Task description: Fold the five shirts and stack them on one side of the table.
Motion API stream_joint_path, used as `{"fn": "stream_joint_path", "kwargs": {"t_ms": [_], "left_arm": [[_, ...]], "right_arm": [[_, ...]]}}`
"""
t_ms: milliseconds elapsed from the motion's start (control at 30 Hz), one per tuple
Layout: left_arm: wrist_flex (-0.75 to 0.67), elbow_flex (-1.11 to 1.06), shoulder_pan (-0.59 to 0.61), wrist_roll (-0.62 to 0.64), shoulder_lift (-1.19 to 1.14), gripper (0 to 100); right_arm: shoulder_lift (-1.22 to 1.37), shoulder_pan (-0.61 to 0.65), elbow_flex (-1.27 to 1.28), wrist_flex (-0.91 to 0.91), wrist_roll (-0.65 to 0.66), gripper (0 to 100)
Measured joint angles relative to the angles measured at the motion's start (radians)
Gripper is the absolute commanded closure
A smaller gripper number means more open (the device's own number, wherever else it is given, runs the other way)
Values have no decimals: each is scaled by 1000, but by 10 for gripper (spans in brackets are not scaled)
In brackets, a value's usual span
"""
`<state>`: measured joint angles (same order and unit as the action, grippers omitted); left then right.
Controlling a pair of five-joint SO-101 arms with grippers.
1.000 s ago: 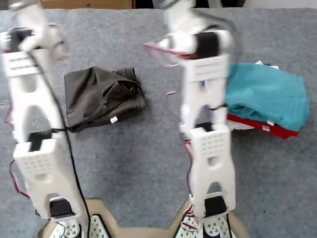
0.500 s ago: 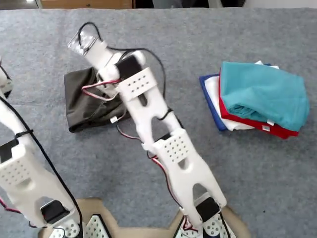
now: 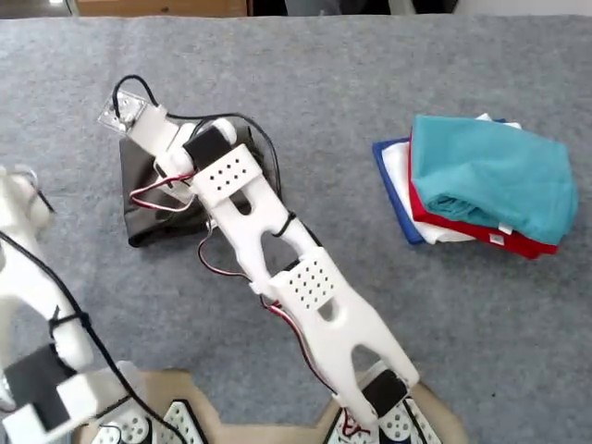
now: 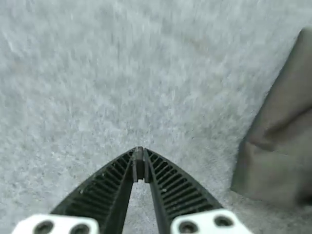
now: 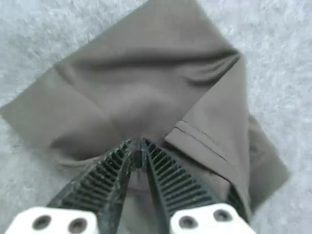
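Observation:
A folded dark olive shirt lies on the left half of the grey table. My right arm stretches diagonally across it from the front. In the right wrist view my right gripper is shut, its tips right at the olive shirt; I cannot tell whether any cloth is pinched. My left arm stands at the table's left edge. My left gripper is shut over bare carpet, with the olive shirt off to one side. Far right sits a stack with a teal shirt on top.
Under the teal shirt lie a red shirt, a white one and a blue one. Grey carpet covers the table. Red and black cables hang along my right arm over the olive shirt.
My right arm has swung from the table's middle leftward onto the olive shirt. My left arm has pulled back from the rear left toward the front left edge.

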<state>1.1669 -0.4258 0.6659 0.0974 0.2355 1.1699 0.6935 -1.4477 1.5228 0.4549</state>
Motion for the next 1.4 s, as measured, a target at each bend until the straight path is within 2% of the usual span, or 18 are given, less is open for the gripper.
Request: {"fn": "stream_joint_path", "kwargs": {"t_ms": [133,333,567,733,867,1100,1233,1400], "left_arm": [[-114,-183,-2,71,28,971],[-232,-339,-72,83,35,971],[-299,-448,-183,83,38,971],[-361,-493,-215,83,38,971],[-399,-516,-221,83,38,971],[-407,-517,-221,83,38,971],[-407,-517,-221,83,38,971],[-407,-517,-221,83,38,971]], "right_arm": [[72,-18,2,-87,0,983],[132,-149,3,-245,0,983],[132,-264,-41,-341,-2,983],[167,-328,-48,-506,-2,983],[176,-393,-48,-549,46,983],[176,-414,-150,-509,71,984],[133,-364,-175,-368,71,984],[31,-236,-175,-133,74,984]]}}
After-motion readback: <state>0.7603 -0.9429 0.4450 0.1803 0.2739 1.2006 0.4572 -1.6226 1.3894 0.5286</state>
